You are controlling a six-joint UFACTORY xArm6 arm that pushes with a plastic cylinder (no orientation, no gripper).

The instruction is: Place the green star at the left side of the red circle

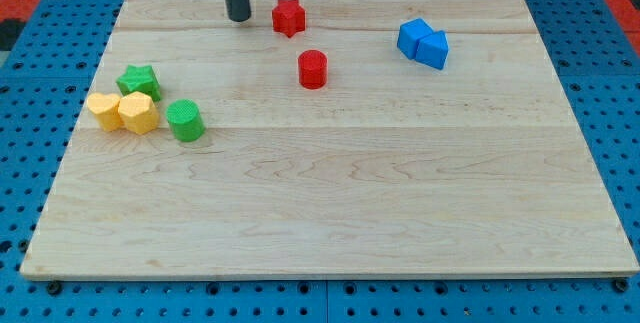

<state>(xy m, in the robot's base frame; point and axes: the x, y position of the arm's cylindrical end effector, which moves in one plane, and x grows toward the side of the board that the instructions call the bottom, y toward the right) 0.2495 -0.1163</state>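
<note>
You have no gripper to open or close here; the arm ends in a plain rod, and my tip [238, 19] rests on the wooden board [330, 213] at the upper centre of the frame, touching no block. It stands just left of the red star [288, 17] and well apart from the green star [139, 81], which sits at the left of the frame. The red circle [313, 69], your target, lies about midway across in the upper half.

Watch the cluster around the green star. It looks to be touching the yellow heart-shaped block [103, 110] and the yellow hexagon [138, 113] just below it, with the green cylinder [185, 121] close by to the right. If you approach from the left or from below, you will likely drag a yellow block along. A push that is off-centre on the star's points could spin it and let it slip off the tip. Push too far and the star will knock the red circle away from its place. The red star beside the tip could also be nudged as you leave.

Count: two green blocks, two yellow blocks, two red blocks, and two blue blocks [423, 44] pressed together at the upper right, eight in all.
</note>
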